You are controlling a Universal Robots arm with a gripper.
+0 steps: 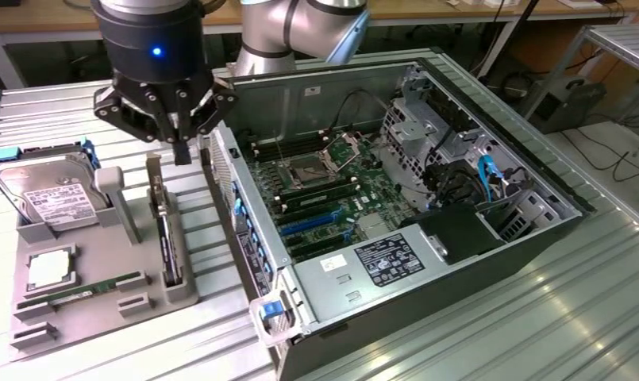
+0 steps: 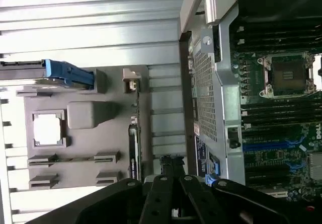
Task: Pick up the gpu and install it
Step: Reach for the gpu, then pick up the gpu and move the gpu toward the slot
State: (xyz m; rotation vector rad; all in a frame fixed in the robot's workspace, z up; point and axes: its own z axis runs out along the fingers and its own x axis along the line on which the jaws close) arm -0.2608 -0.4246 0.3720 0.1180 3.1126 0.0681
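Observation:
The gpu (image 1: 167,242) stands on its long edge in a slot of the grey holder tray (image 1: 107,305), with its silvery bracket (image 1: 155,186) at the far end. In the wrist view the gpu (image 2: 133,151) is a thin dark strip seen edge-on. My gripper (image 1: 182,152) hangs above the bracket end of the card, between the tray and the case wall. Its fingers are shut with nothing held. In the wrist view the gripper (image 2: 171,166) sits beside the card's edge. The open computer case (image 1: 531,238) shows the motherboard (image 1: 330,186) with blue expansion slots (image 1: 310,226).
On the same tray are a silver hard drive (image 1: 49,197) in a blue-edged mount, a square processor (image 1: 49,270) and a green RAM stick (image 1: 86,288). The case's perforated rear wall (image 1: 221,171) stands close beside the tray. Everything rests on a ribbed metal table (image 1: 531,325).

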